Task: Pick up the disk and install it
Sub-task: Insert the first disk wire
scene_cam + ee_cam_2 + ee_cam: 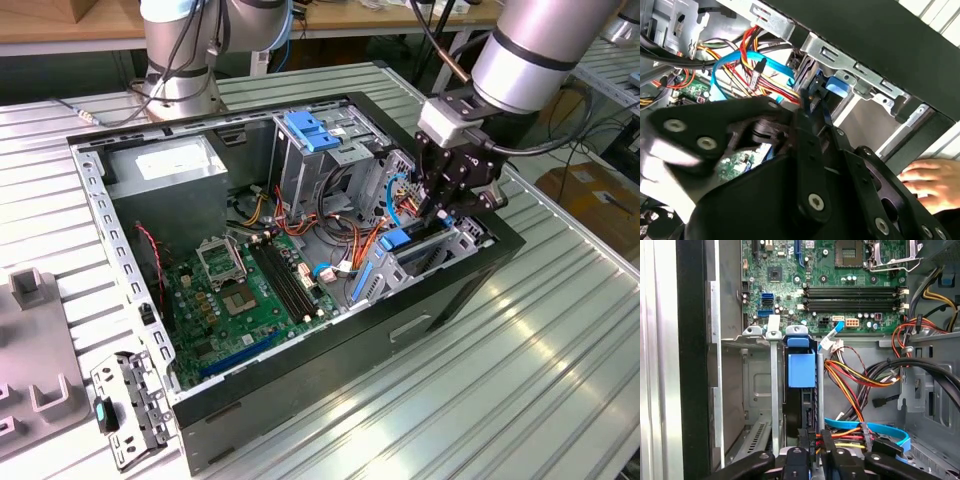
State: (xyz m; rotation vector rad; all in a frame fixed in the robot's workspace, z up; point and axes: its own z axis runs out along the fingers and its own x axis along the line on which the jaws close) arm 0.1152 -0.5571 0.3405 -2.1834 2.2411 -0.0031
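Ribbed metal workbench (560, 330) under an open computer case (430, 310), the gripper (447, 205) reaching down into its drive bay.

Directly below the gripper (812, 452), the disk (801, 390) stands on edge in the bay slot (774, 390), blue end tab uppermost, and the narrow fingers (802, 440) are at its near edge. Orange and blue cables (855, 390) run just beside the gripper. Beyond it lies the green motherboard (250, 290). A person's hand (935, 180) rests near the case's outer wall.
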